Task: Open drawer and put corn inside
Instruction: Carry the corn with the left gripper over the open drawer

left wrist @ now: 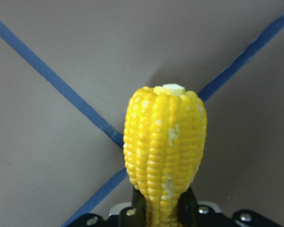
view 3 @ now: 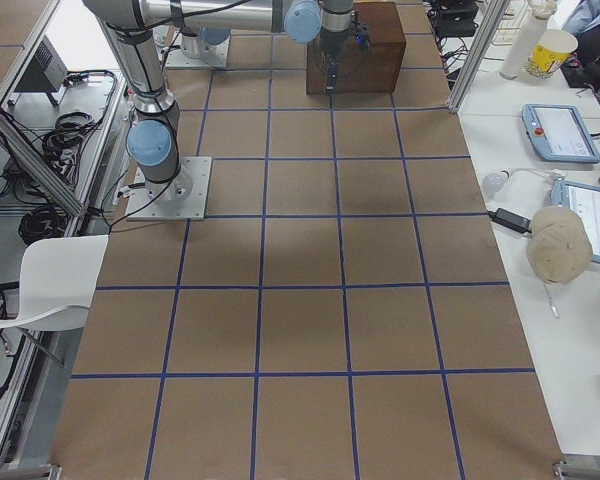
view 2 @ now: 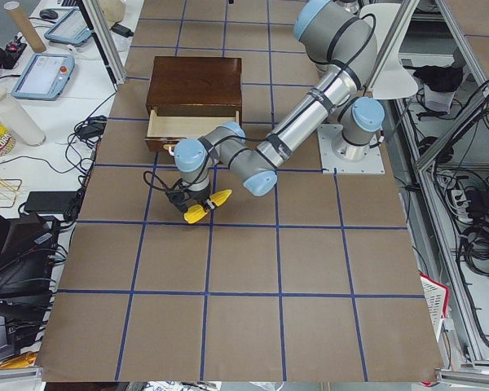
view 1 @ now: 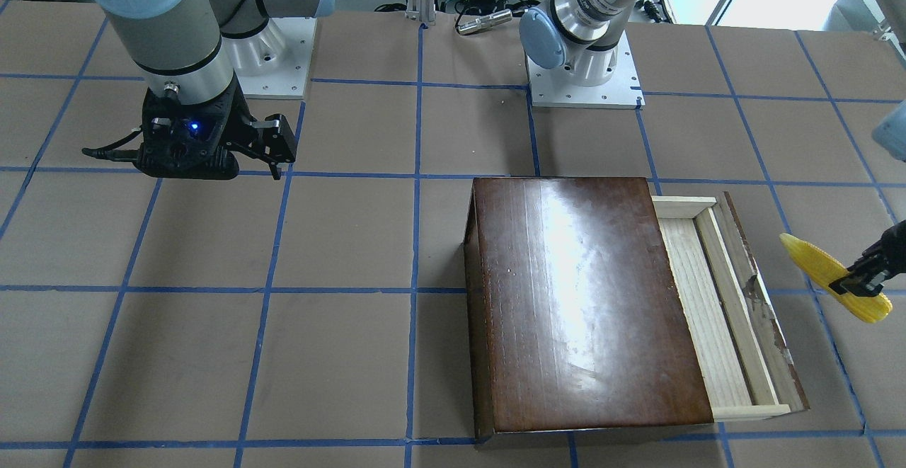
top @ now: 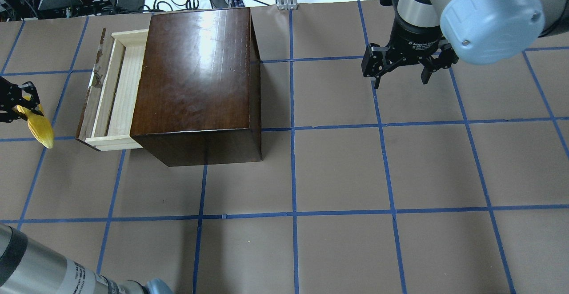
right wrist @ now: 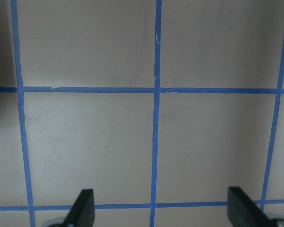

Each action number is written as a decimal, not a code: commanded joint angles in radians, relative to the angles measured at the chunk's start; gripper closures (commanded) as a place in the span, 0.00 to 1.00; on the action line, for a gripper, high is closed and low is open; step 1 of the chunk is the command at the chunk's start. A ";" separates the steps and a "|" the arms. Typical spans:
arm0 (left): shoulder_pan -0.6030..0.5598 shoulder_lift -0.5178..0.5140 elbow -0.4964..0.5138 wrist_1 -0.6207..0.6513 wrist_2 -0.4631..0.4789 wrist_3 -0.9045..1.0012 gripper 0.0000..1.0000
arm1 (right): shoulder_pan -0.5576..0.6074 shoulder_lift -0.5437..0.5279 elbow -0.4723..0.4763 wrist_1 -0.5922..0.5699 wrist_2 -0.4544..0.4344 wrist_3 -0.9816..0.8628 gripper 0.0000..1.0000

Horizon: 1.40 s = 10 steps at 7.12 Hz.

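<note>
**Corn (left wrist: 164, 151) held beside the open drawer (top: 116, 94)**

Corn is seen closest of all, big and yellow in the left wrist view, with its rows of kernels clear. It is pinched between the two fingers of the left gripper (view 1: 860, 278), which is clamped tight on it. Brown table (top: 338, 165) and blue tape lines (top: 291, 151) are seen behind it. The corn is held above the table and does not touch it.

The drawer is pulled part way out of the left side of the dark, shiny box (top: 195, 71). Its pale wood floor is seen from above, and its worn brown front panel (top: 91, 91) is turned to the left. The corn is found further left than that panel, near it but apart from it, and not over the drawer. It is held at a slant, with one end pointed toward the drawer.

The right gripper (top: 401, 79) is hung over the table far off to the right, well apart from the box. Its fingers are spread wide apart. Only table and tape lines are seen between them in the right wrist view.
</note>
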 commanded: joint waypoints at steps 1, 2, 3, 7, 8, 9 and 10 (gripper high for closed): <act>-0.047 0.052 0.148 -0.188 0.002 0.084 1.00 | 0.000 0.000 0.000 0.001 0.001 0.000 0.00; -0.082 0.070 0.209 -0.277 0.005 0.109 1.00 | 0.000 0.000 0.000 0.000 0.001 0.000 0.00; -0.123 0.078 0.256 -0.331 0.018 0.153 1.00 | 0.000 0.000 0.000 0.001 0.001 0.000 0.00; -0.389 0.092 0.258 -0.373 0.067 0.158 1.00 | 0.000 0.000 0.000 0.001 0.003 0.000 0.00; -0.435 0.084 0.252 -0.371 0.067 0.158 1.00 | 0.000 0.000 0.000 0.001 0.003 0.000 0.00; -0.443 0.076 0.241 -0.370 0.067 0.160 1.00 | 0.000 0.000 0.000 0.001 0.003 0.000 0.00; -0.443 0.076 0.215 -0.356 0.067 0.178 1.00 | 0.000 -0.001 0.000 0.001 0.003 0.000 0.00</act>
